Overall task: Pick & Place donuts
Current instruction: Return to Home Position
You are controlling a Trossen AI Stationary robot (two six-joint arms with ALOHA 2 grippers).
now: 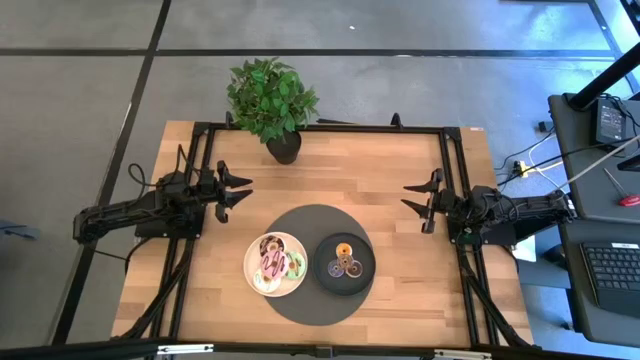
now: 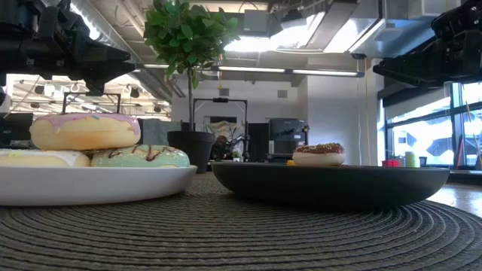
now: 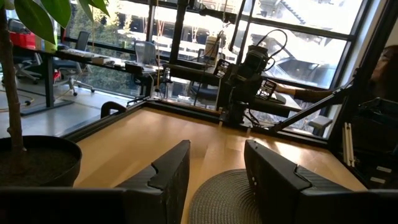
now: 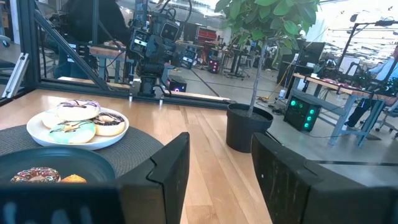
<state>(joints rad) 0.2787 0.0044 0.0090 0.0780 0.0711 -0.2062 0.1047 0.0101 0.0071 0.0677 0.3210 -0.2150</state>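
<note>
High view: every one of the donuts (image 1: 273, 263) in sight is on a plate, and none shows loose on the wooden table (image 1: 400, 160). The white plate (image 1: 249, 272) carries the larger ones, a pale purple-iced one stacked on top of white, green and chocolate ones. Touching it or just beside it, the black plate (image 1: 322, 275) holds smaller ones, among them an orange one and a chocolate one with sprinkles. Both plates rest on a round grey mat (image 1: 320, 220), with a potted plant (image 1: 272, 95) at the far edge of the table.

The left gripper (image 1: 243, 190) sits at the left side of the table with its fingers spread and nothing between them. The right gripper (image 1: 410, 197) sits at the right side, likewise spread and empty. Both are well apart from the plates.

By my judgement the sorting is done, and all that is left is for the arms to settle at rest.

No brand, label or writing can be read on the donuts, the plates or the arms.
</note>
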